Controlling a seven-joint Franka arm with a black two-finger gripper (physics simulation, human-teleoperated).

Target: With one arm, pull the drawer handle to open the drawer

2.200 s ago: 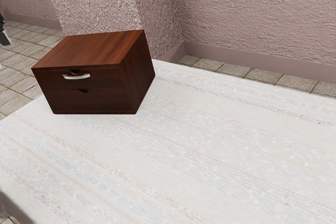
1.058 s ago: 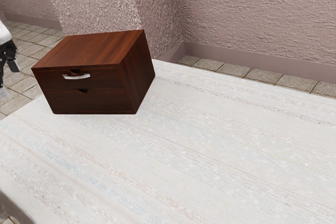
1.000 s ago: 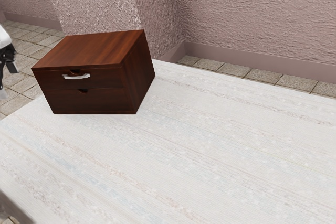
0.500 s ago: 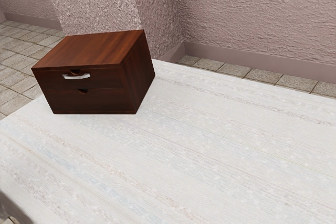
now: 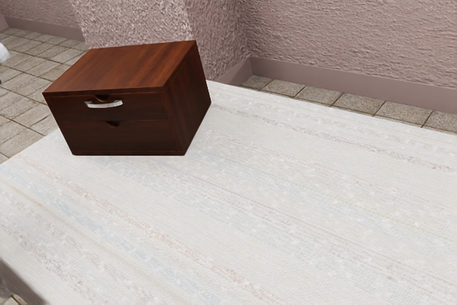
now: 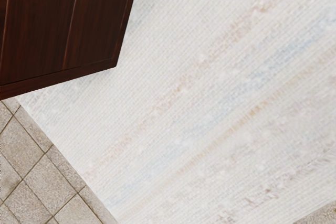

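Observation:
A dark wooden cabinet stands at the far left corner of the table. Its upper drawer carries a curved silver handle, and the drawer front sits flush with the cabinet body, shut. Below it is a second drawer front with a small notch. A white sliver of my arm touches the exterior view's left edge, well to the left of the handle. In the wrist view a dark panelled face of the cabinet lies close ahead of my hand, above the table top.
The pale woven table top stretches wide to the exterior view's right and front. Grey floor tiles lie beyond the table's edge near the cabinet. Rough pink walls stand behind.
No part of my arm showed at the exterior view's left edge one second ago; now a white sliver has come in past that edge. The cabinet and its drawer have not moved.

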